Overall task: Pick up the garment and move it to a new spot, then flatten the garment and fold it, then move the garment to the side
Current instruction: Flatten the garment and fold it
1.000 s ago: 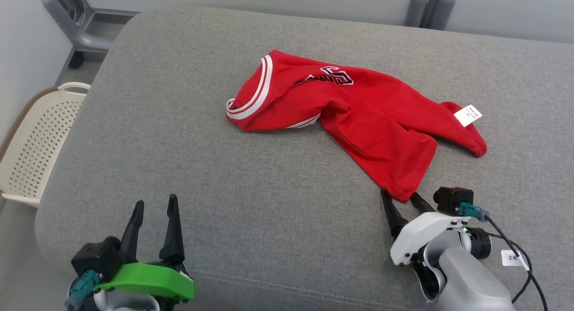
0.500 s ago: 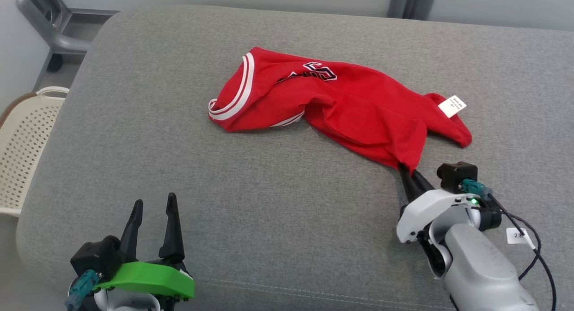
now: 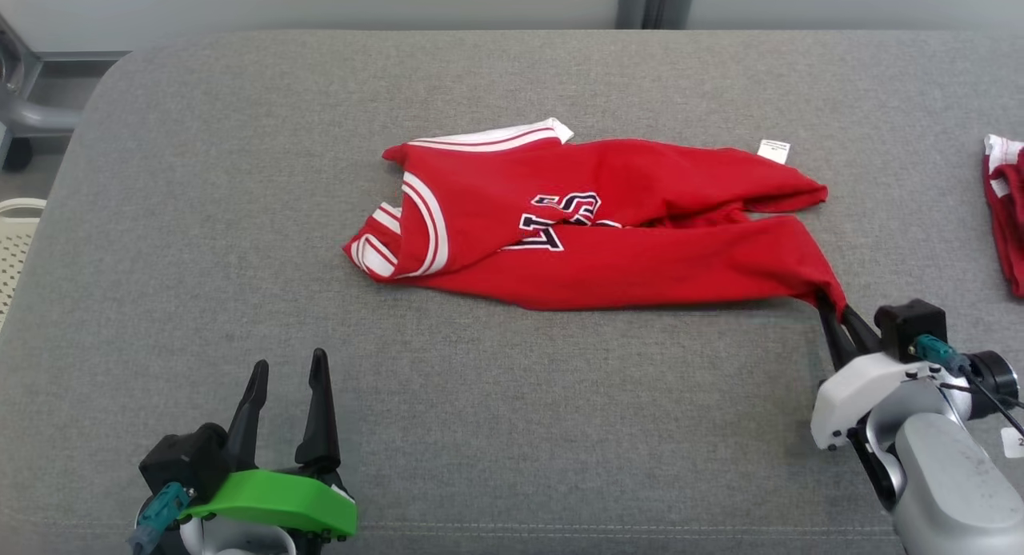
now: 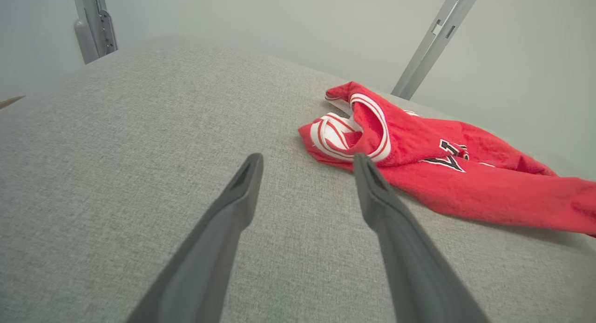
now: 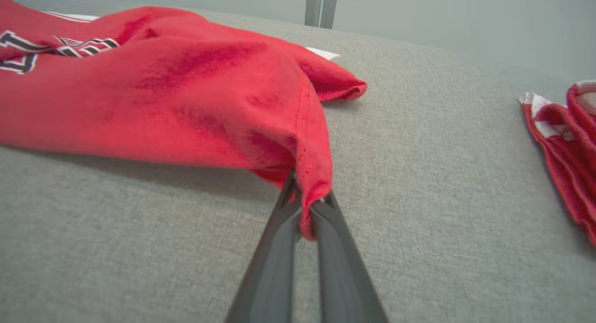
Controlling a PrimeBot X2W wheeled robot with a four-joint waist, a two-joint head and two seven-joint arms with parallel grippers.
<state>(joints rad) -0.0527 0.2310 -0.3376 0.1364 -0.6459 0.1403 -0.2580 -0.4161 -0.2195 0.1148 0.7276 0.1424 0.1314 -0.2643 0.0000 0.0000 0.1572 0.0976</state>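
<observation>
Right gripper [image 3: 834, 309] has just clamped onto the red jersey [image 3: 640, 259], starting its move; left gripper [image 3: 290, 360] waits open.

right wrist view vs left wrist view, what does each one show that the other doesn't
Right wrist view brings: the right gripper, fingers shut on a corner of the red jersey, a white tag past it, and a second red garment at the right edge. Left wrist view brings: the left gripper, fingers open, and the jersey's white-striped openings. Shared: the jersey, its dark lettering, the grey cushion and a grey metal post behind.
</observation>
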